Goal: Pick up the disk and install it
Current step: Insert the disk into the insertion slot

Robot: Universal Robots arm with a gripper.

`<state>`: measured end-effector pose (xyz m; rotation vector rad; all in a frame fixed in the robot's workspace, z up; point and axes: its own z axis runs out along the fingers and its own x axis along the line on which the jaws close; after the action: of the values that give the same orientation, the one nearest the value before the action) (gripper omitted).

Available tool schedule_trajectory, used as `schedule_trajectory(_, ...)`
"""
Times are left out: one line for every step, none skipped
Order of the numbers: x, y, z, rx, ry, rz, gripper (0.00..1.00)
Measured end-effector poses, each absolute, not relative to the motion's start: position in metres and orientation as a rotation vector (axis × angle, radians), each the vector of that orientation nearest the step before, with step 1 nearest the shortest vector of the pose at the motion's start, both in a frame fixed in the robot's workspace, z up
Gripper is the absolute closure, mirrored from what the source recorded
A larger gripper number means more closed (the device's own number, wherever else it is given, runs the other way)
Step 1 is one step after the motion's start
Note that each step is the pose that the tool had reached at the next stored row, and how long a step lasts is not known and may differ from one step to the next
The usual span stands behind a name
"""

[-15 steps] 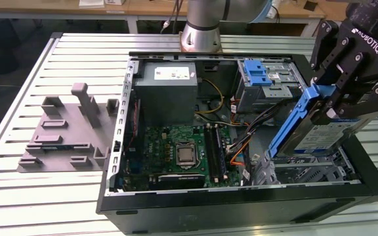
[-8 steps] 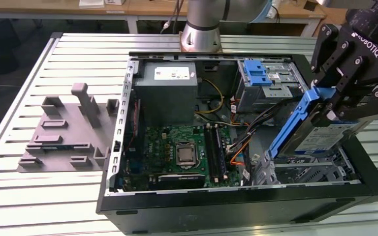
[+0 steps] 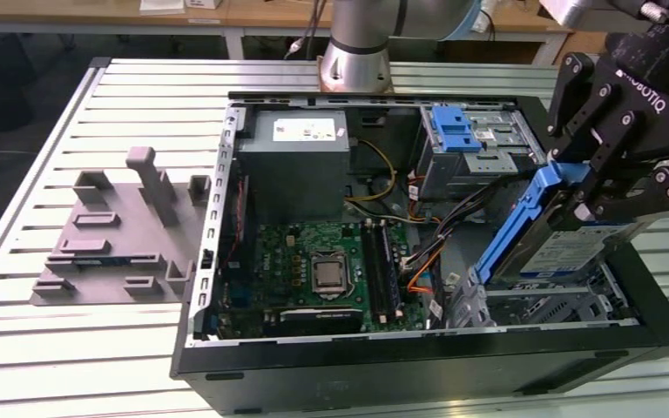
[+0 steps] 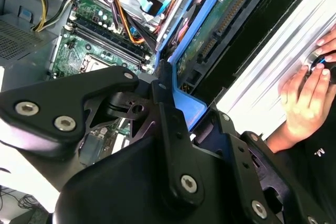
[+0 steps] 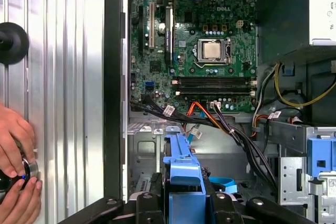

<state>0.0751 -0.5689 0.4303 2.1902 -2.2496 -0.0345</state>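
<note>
The disk (image 3: pixel 557 251) is a silver drive with a white-and-blue label and blue bracket rails. It hangs tilted on edge over the metal drive cage (image 3: pixel 550 303) at the front corner of the open computer case (image 3: pixel 428 366), on the exterior view's right. My gripper (image 3: pixel 599 193) is shut on its upper end. In the first wrist view the blue bracket of the disk (image 5: pixel 181 167) sticks out from between my gripper (image 5: pixel 181 202) fingers. In the second wrist view the disk's green circuit underside (image 4: pixel 210 30) runs away from my gripper (image 4: pixel 176 109).
Inside the case lie the motherboard (image 3: pixel 328 261), a grey power-supply box (image 3: pixel 300 152), a bundle of cables (image 3: pixel 428 252) and a bay with a blue latch (image 3: pixel 462 131). A grey fixture block (image 3: pixel 119 235) stands on the slatted table. A person's hands (image 5: pixel 16 153) rest beside the case.
</note>
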Motion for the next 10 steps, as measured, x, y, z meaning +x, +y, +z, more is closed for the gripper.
schedule_trajectory(0.0751,-0.5691,0.4295,2.19,-2.25,-0.035,0.64)
schedule_trajectory(0.0751,-0.5693,0.4288,2.19,-2.25,-0.035,0.64)
schedule_trajectory(0.0751,-0.5694,0.428,2.19,-2.25,-0.035,0.64)
schedule_trajectory(0.0751,-0.5696,0.4273,2.19,-2.25,-0.035,0.64)
schedule_trajectory(0.0751,-0.5697,0.4265,2.19,-2.25,-0.035,0.64)
schedule_trajectory(0.0751,-0.5699,0.4256,2.19,-2.25,-0.035,0.64)
schedule_trajectory(0.0751,-0.5701,0.4247,2.19,-2.25,-0.035,0.64)
schedule_trajectory(0.0751,-0.5702,0.4238,2.19,-2.25,-0.035,0.64)
schedule_trajectory(0.0751,-0.5704,0.4229,2.19,-2.25,-0.035,0.64)
schedule_trajectory(0.0751,-0.5706,0.4221,2.19,-2.25,-0.035,0.64)
